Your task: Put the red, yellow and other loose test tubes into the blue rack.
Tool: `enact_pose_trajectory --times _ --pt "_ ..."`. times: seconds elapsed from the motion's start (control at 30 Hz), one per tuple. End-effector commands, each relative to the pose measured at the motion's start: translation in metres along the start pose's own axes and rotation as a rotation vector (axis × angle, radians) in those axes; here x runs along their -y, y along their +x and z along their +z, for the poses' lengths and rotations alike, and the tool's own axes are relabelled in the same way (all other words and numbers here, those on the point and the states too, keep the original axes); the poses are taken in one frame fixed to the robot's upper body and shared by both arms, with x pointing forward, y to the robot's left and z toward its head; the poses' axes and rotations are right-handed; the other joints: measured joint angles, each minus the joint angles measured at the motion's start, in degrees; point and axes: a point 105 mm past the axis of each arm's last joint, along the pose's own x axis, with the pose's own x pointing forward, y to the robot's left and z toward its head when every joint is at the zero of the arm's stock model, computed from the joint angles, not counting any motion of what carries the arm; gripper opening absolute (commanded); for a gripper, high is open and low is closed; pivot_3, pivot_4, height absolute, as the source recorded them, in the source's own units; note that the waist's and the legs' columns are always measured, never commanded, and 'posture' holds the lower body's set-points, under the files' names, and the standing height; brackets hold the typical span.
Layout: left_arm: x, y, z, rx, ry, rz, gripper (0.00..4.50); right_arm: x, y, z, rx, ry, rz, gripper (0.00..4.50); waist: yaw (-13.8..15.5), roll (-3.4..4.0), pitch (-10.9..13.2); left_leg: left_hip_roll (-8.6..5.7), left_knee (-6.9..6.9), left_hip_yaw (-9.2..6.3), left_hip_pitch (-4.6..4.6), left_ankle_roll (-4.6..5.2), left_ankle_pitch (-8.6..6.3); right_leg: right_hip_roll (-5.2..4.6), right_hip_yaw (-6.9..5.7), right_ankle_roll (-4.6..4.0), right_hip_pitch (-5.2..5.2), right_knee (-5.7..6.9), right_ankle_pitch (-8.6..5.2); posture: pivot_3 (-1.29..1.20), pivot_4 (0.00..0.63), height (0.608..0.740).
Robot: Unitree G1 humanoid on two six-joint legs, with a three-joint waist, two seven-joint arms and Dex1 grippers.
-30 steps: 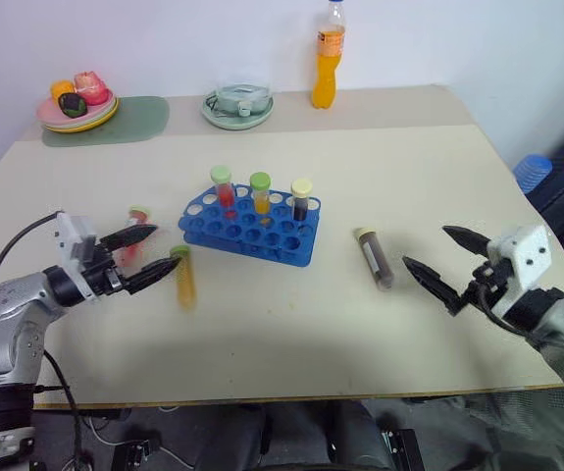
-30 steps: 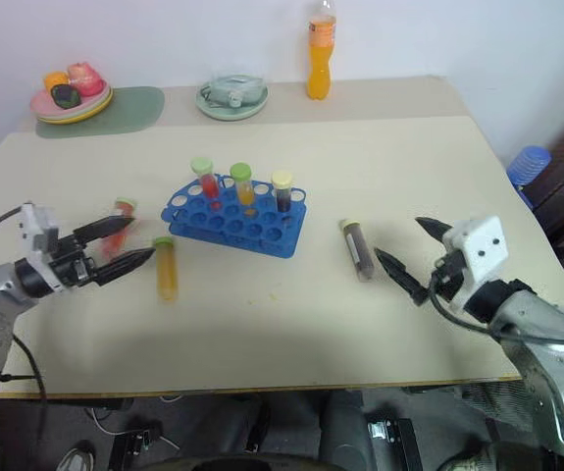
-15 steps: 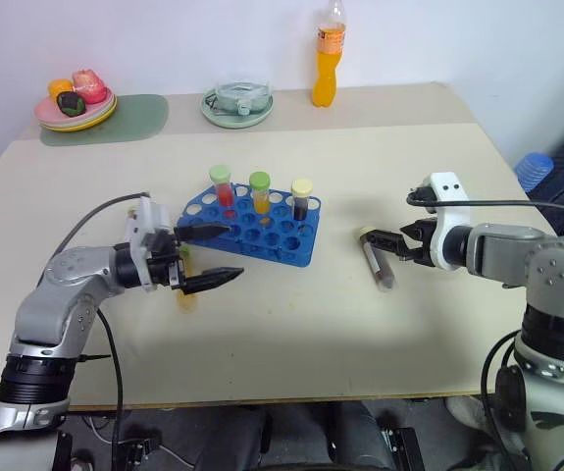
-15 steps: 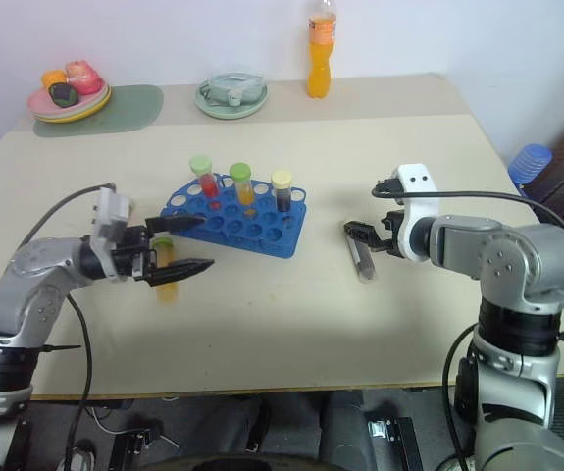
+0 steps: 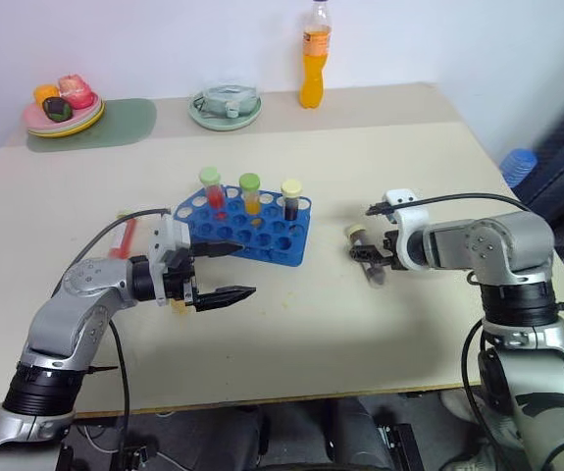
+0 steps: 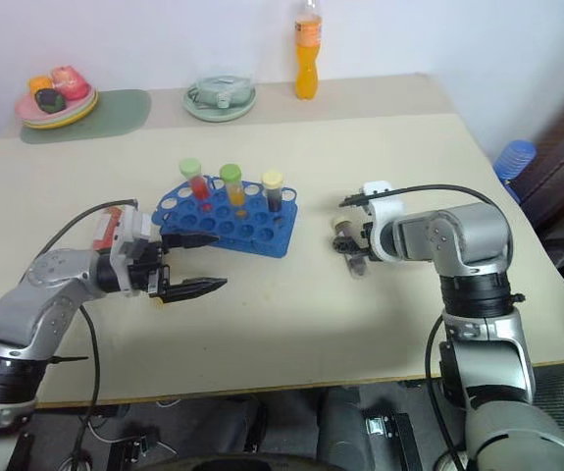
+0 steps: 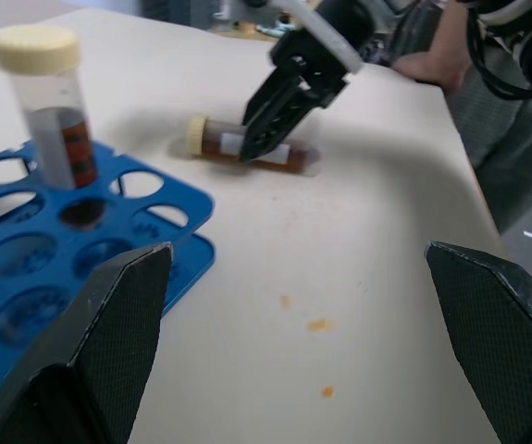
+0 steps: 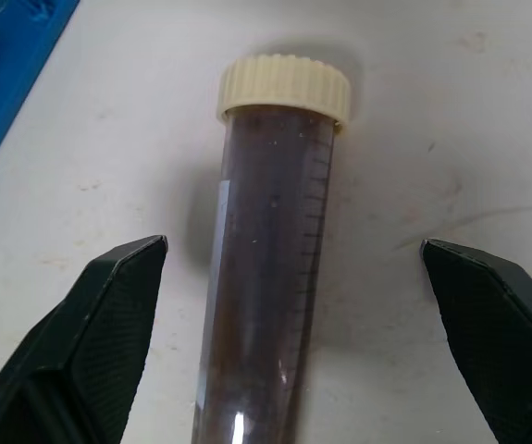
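The blue rack [image 5: 262,238] stands mid-table with a red, a yellow and a dark tube upright in its back row. A loose dark test tube [image 8: 266,277] with a cream cap lies flat to the right of the rack. My right gripper [image 8: 293,245] points down over it, open, one finger on each side and gaps showing. A loose red tube [image 5: 123,236] lies left of the rack. My left gripper [image 5: 247,270] hovers open just in front of the rack's left end, holding nothing. The loose yellow tube is hidden under that hand.
An orange drink bottle [image 5: 311,57], a pale green dish [image 5: 225,108] and a plate of toy food [image 5: 61,108] on a green mat [image 5: 125,120] line the far edge. A blue object [image 5: 517,167] sits beyond the table's right side.
My right gripper swung in from the right, tipped downward and now straddles the dark tube. My left gripper moved right, from the loose tubes to the rack's front.
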Motion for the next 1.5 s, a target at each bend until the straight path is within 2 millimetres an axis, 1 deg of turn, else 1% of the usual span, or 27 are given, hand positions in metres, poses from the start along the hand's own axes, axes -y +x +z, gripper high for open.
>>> enact_pose_trajectory --times 0.03,0.1,0.13,0.17,0.23,0.33,0.4,0.43,0.5,0.53,0.57,0.7,0.8,0.93,1.03,1.13,1.2,1.27,1.5 --pt "0.002 -0.003 0.006 0.002 0.029 0.01 4.5 0.0 0.012 -0.003 -0.014 -0.042 -0.027 2.57 -0.3 0.0 0.0 0.0 0.0 0.0 0.01 0.0 0.0 0.0 0.0 0.0 0.0 0.01 0.0 0.0 0.15 0.74" --pt "0.002 -0.003 0.005 0.0 0.03 0.016 4.5 -0.002 0.013 -0.002 -0.012 -0.066 -0.021 1.52 -0.6 0.0 0.0 0.01 -0.01 -0.02 -0.02 -0.01 0.0 0.01 0.0 0.0 -0.03 0.03 0.0 0.0 0.15 0.74" --pt "0.002 -0.003 0.005 0.001 0.029 0.018 4.5 -0.002 0.013 -0.001 -0.007 -0.084 -0.024 1.08 -0.7 0.0 0.0 0.0 -0.01 -0.02 -0.03 -0.01 0.0 0.0 -0.01 0.0 -0.03 0.03 0.0 0.0 0.15 0.74" --pt "0.003 -0.003 0.005 0.002 0.028 0.021 4.5 -0.004 0.013 0.0 -0.001 -0.101 -0.018 0.82 -0.7 -0.01 0.0 0.0 -0.01 -0.02 -0.04 -0.01 0.0 0.0 -0.01 0.0 -0.03 0.02 0.0 0.0 0.15 0.74" --pt "0.002 -0.003 0.004 0.003 0.027 0.029 4.5 -0.006 0.012 0.003 0.02 -0.138 -0.016 0.82 -0.8 -0.01 0.0 0.0 -0.01 -0.02 -0.04 0.0 0.0 0.0 0.0 0.0 -0.05 0.01 0.0 0.0 0.15 0.74" --pt "0.0 -0.003 0.004 0.009 0.02 0.054 4.5 -0.007 0.005 0.01 0.068 -0.189 -0.011 0.82 -0.8 0.0 0.0 0.0 -0.04 -0.01 -0.07 -0.01 0.0 0.0 0.0 0.0 -0.1 0.01 0.0 0.0 0.15 0.74" --pt "-0.005 -0.005 0.004 0.028 0.008 0.089 4.5 -0.014 -0.005 0.023 0.185 -0.261 0.034 0.82 -0.7 0.01 0.0 0.0 -0.03 -0.01 -0.11 0.0 0.0 -0.01 0.0 0.0 -0.12 0.0 0.0 0.0 0.15 0.74" --pt "-0.008 -0.006 0.002 0.034 0.004 0.106 4.5 -0.021 -0.012 0.027 0.232 -0.275 0.091 0.82 -0.7 0.01 0.0 0.0 -0.03 -0.01 -0.12 0.0 0.0 -0.01 0.0 0.0 -0.13 0.0 0.0 0.0 0.15 0.74" --pt "-0.012 -0.011 -0.003 0.053 -0.013 0.147 4.5 -0.047 -0.035 0.041 0.437 -0.362 0.256 0.82 -0.7 0.07 0.1 -0.01 -0.04 -0.01 -0.18 0.0 0.0 -0.01 0.0 0.0 -0.16 -0.04 0.0 0.0 0.15 0.74" --pt "-0.015 -0.013 -0.005 0.059 -0.014 0.165 4.5 -0.059 -0.047 0.044 0.53 -0.406 0.321 0.82 -0.8 0.13 0.1 -0.01 -0.04 0.0 -0.18 0.01 -0.01 -0.01 0.0 0.01 -0.18 -0.04 0.0 0.0 0.15 0.74" --pt "-0.017 -0.016 -0.009 0.058 -0.013 0.184 4.5 -0.07 -0.058 0.043 0.593 -0.443 0.384 0.82 -0.8 0.16 0.1 -0.01 -0.09 0.01 -0.19 0.01 -0.01 0.0 0.0 0.01 -0.22 -0.04 0.0 0.0 0.15 0.74" --pt "-0.025 -0.024 -0.02 0.053 -0.013 0.228 4.5 -0.097 -0.075 0.033 0.755 -0.588 0.469 0.82 -0.6 0.16 0.1 0.02 -0.18 0.0 -0.17 0.0 -0.01 0.0 -0.02 0.01 -0.23 -0.05 0.0 0.0 0.15 0.74" --pt "-0.033 -0.029 -0.019 0.08 -0.009 0.267 4.5 -0.114 -0.078 0.032 0.857 -0.566 0.543 0.82 -0.5 0.16 0.1 0.0 -0.13 0.0 -0.17 0.0 -0.01 -0.01 -0.02 0.01 -0.19 -0.06 0.0 0.0 0.15 0.74" --pt "-0.05 -0.041 -0.016 0.164 0.001 0.373 4.5 -0.137 -0.068 0.05 1.018 -0.545 0.562 0.82 -0.6 0.16 0.1 0.0 -0.12 0.0 -0.13 -0.02 0.0 0.0 -0.02 0.01 -0.2 -0.01 0.0 0.0 0.15 0.74" --pt "-0.054 -0.047 -0.013 0.206 -0.003 0.404 4.5 -0.151 -0.06 0.066 1.13 -0.473 0.567 0.82 -0.8 0.17 0.1 0.0 -0.13 0.0 -0.13 -0.03 0.0 0.01 -0.02 0.0 -0.24 0.02 0.0 0.0 0.15 0.74" --pt "-0.063 -0.058 -0.01 0.228 0.012 0.471 4.5 -0.161 -0.044 0.074 1.187 -0.385 0.564 0.82 -0.9 0.17 0.1 0.0 -0.17 0.0 -0.13 -0.03 0.0 0.02 -0.03 0.0 -0.27 0.03 0.0 0.0 0.15 0.74" --pt "-0.069 -0.064 -0.007 0.243 0.021 0.51 4.5 -0.162 -0.035 0.076 1.208 -0.337 0.553 0.82 -0.8 0.17 0.1 0.0 -0.16 -0.01 -0.12 -0.03 0.0 0.02 -0.05 0.0 -0.26 0.03 0.0 0.0 0.15 0.74" --pt "-0.072 -0.067 -0.002 0.259 0.032 0.527 4.5 -0.163 -0.027 0.073 1.204 -0.343 0.551 0.82 -0.7 0.17 0.1 -0.02 -0.15 -0.01 -0.13 -0.03 0.01 0.02 -0.05 0.0 -0.26 0.03 0.0 0.0 0.15 0.74" --pt "-0.074 -0.072 0.006 0.276 0.053 0.553 4.5 -0.165 -0.007 0.061 1.183 -0.343 0.545 0.82 -1.2 0.18 0.1 -0.01 -0.18 -0.02 -0.1 -0.04 0.01 0.03 -0.05 0.0 -0.27 0.05 0.0 0.0 0.15 0.74"
